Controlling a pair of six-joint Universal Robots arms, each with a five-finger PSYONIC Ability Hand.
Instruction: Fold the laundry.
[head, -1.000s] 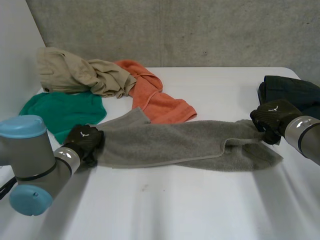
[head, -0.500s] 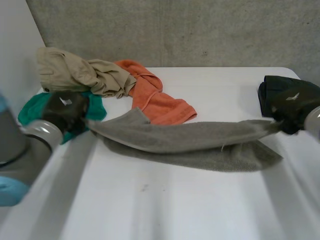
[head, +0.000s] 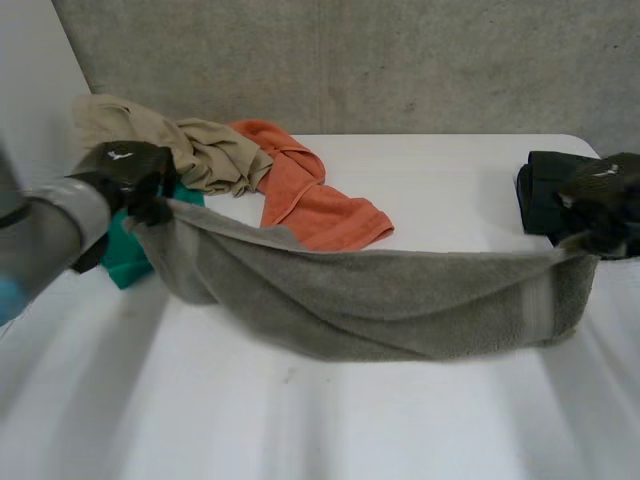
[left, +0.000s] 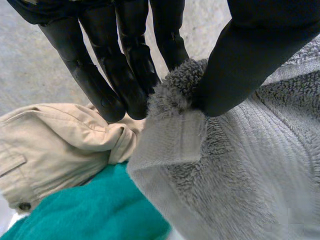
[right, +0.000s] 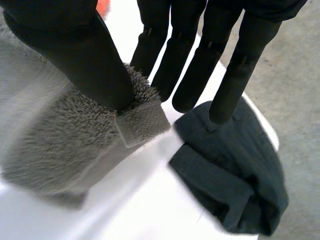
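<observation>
Holding the left hand (head: 125, 170) up off the white table (head: 350, 430) at the left side, with the forearm slanting in from the near left edge. Pinching the left corner of the grey towel (head: 370, 300) there, with the thumb (left: 240, 65) pressing the hemmed corner against the straight fingers (left: 125, 75) (grasp confirmed in the left wrist view).

Leaving the beige trousers (head: 150, 145) bunched at the far left of the table, just behind the hand. Leaving the green cloth (head: 125, 255) flat below the hand, partly hidden by the towel. Leaving the orange towel (head: 315, 200) crumpled beside the trousers, with its near end just behind the grey towel's top edge.

Stretching the grey towel between both hands, with the top edge nearly straight and the middle sagging in a shallow curve toward the table (contact with the surface not determinable).

Holding the right hand (head: 600, 190) off the table at the right side, roughly level with the left. Pinching the towel's right corner between the thumb and the nearest finger, with the other fingers (right: 235, 75) extended straight over the dark garment (head: 545, 190). Leaving that garment folded on the table's far right, just behind the hand.
</observation>
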